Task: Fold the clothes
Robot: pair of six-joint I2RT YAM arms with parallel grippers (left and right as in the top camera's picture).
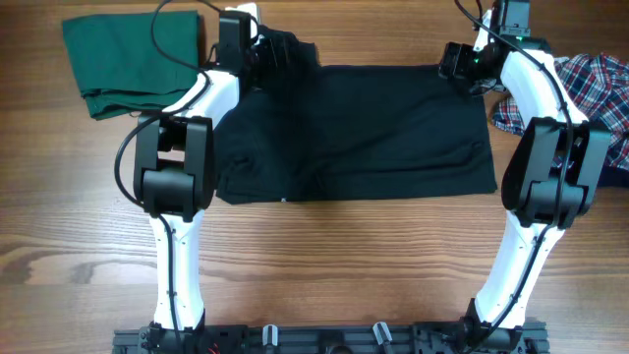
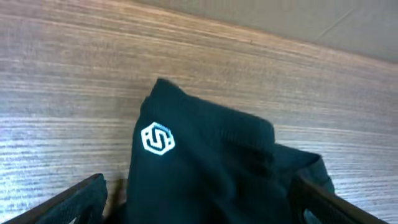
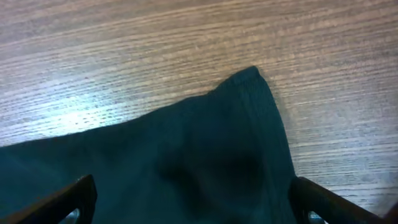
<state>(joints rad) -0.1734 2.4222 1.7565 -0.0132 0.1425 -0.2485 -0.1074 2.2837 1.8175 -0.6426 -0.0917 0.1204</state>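
Note:
The black polo shirt (image 1: 359, 128) lies spread flat across the middle of the table, with a bunched part at its far left corner. My left gripper (image 1: 263, 54) is over that bunched corner. In the left wrist view its jaws (image 2: 199, 196) are wide open around a fold of the shirt (image 2: 211, 162) that shows the white logo (image 2: 158, 138). My right gripper (image 1: 458, 61) is at the far right corner. In the right wrist view its jaws (image 3: 193, 196) are wide open around the shirt's hemmed corner (image 3: 242, 124).
A folded green garment (image 1: 133, 54) lies at the far left of the wooden table (image 1: 324, 256). A red-white-blue plaid shirt (image 1: 595, 84) lies bunched at the far right, just beyond the right arm.

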